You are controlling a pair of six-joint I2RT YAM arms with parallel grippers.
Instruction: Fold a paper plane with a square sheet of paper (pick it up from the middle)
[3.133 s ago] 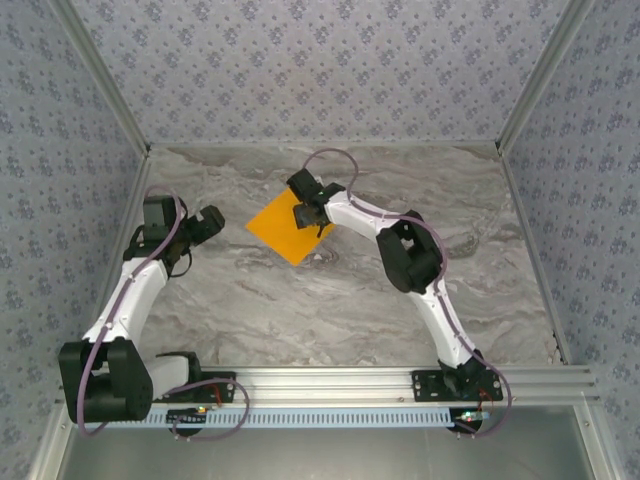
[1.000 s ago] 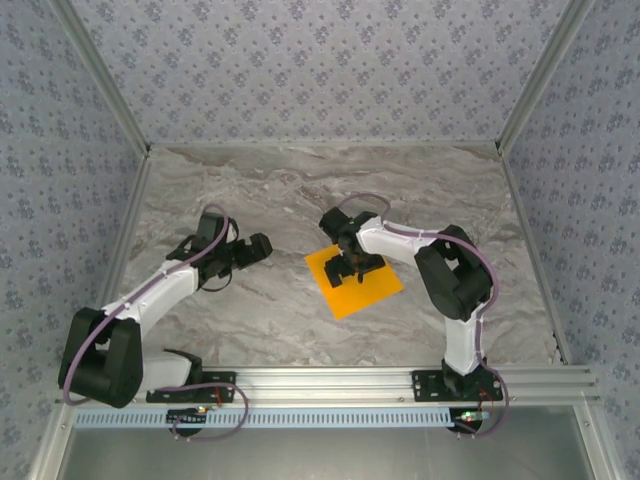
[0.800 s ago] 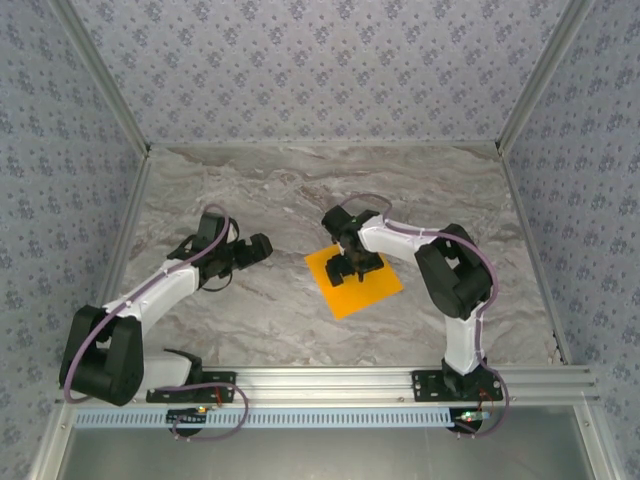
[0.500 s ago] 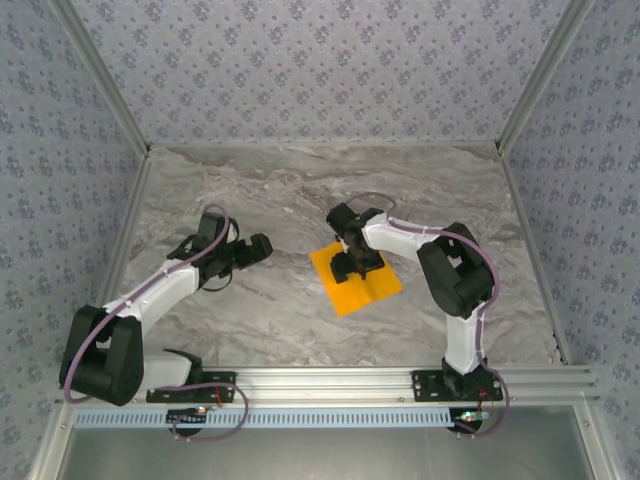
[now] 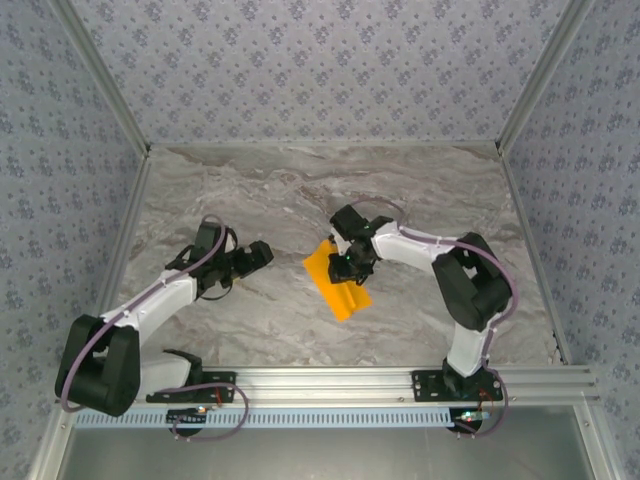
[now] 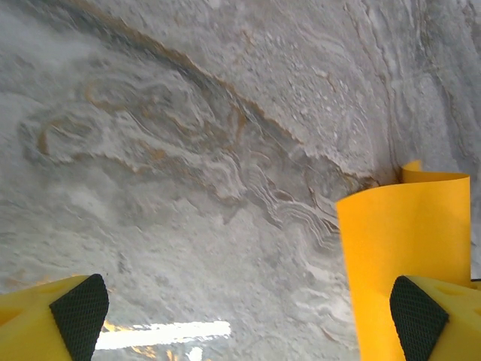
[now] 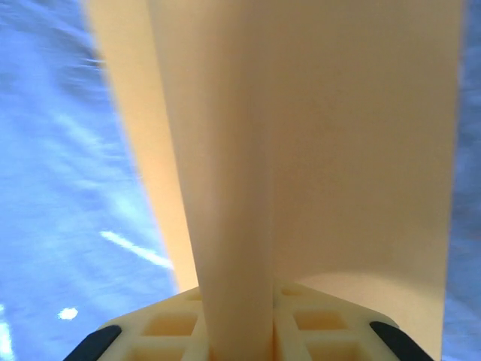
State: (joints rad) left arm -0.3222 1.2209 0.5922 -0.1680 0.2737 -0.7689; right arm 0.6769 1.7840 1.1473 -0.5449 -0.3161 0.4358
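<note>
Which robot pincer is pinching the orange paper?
The right pincer, shut on the middle of the orange paper. The left pincer is wide open, holding nothing.

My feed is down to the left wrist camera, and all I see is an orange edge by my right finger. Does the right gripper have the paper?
Observer: Yes. In the right wrist view the right gripper is shut on the paper, with a fold of it pinched between the fingers.
Operator: Is the paper lying flat?
Observer: No. From above it is buckled into a narrow shape under that gripper, not a flat square.
Operator: Where is my gripper relative to it?
Observer: From above, the left gripper is to the left of the paper, with a strip of bare table between them.
</note>
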